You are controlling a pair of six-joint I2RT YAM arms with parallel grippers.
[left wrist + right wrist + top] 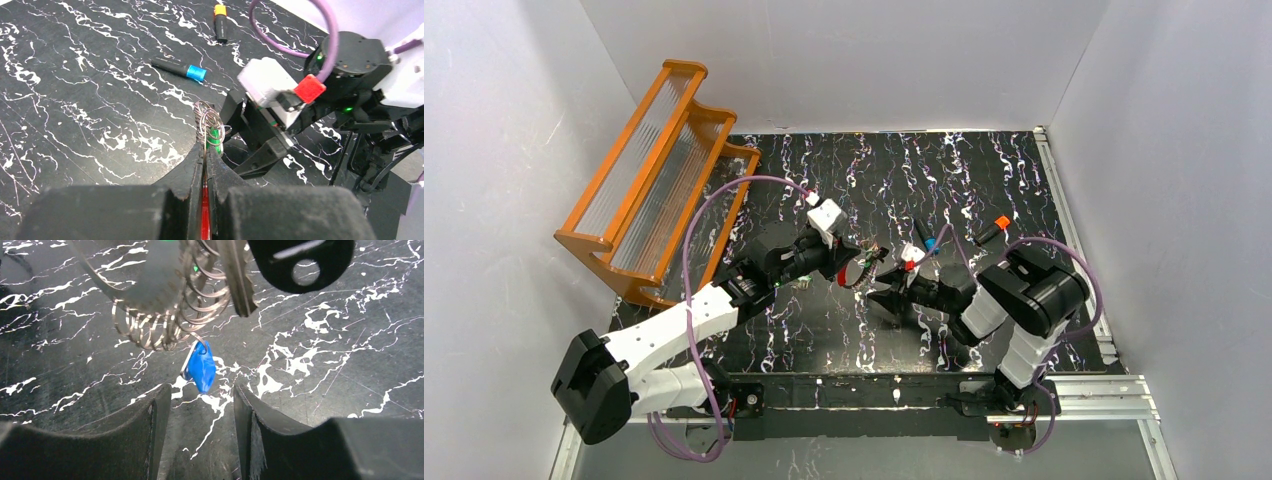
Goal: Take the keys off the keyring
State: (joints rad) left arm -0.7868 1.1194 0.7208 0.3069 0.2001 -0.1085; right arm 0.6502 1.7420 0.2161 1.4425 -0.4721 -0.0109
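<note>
Where the white walls (484,150) close round on three sides, the black desk (844,340) fills the floor of the booth, its glossy face run through with white marble veins and catching soft glare in the wrist views. At the far left an orange rack (659,180) with ribbed clear panels stands at the desk's left edge, close to the left wall. Moving rightward, the left arm reaches in toward the middle with a purple cable (759,179) looped over it. The left gripper (858,264) is pressed tight on the keyring (209,122), whose silvery coils stick out just past the fingertips. A green key (216,138) sits among the coils, and a streak of red shows in the slit between the fingers, though what it belongs to cannot be told. The keyring is thus over the middle of the desk, between the two arms. Facing it from the right, the right gripper (202,395) stands parted, with nothing between its fingers; a blue key (201,367) hangs from the coils just ahead of that gap. Beyond them, toward the back right, a blue-tipped cylinder (927,240) and an orange-tipped cylinder (994,228) lie on the bare surface, apart from each other. Along the desk's right edge runs a metal rail (1069,225), hard by the right wall.
</note>
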